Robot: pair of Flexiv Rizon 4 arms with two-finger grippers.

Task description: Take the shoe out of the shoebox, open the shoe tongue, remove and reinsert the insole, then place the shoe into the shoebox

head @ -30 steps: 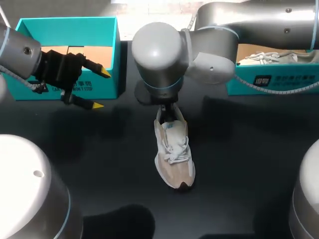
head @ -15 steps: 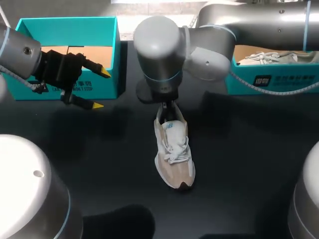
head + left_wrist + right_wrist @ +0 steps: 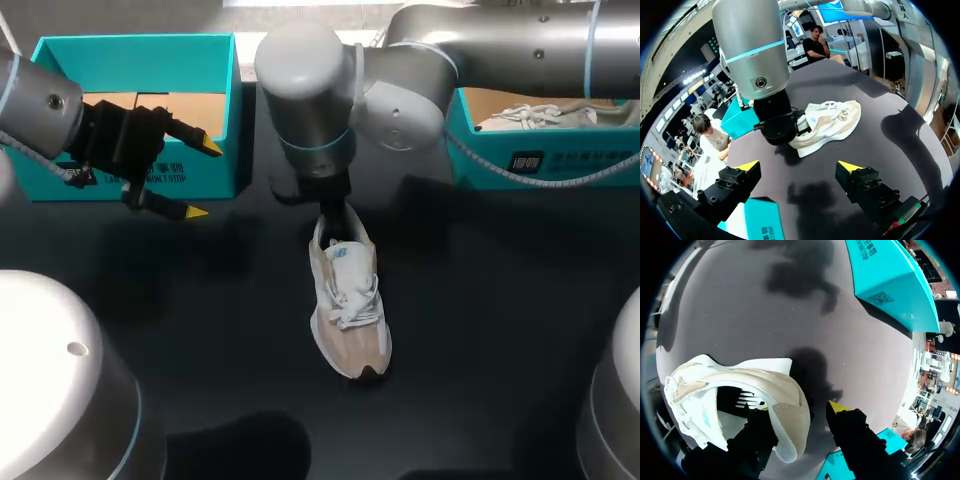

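Shifted left, right arm hides right gripper over shoe heel.

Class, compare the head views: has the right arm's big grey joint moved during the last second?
Yes. The right arm's joint has slid a little toward the left shoebox, while the shoe lies where it was.

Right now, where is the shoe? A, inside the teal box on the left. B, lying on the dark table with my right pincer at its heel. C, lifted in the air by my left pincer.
B: the shoe lies on the table with the right pincer at its heel, while the left pincer hangs open and empty by the left teal box.
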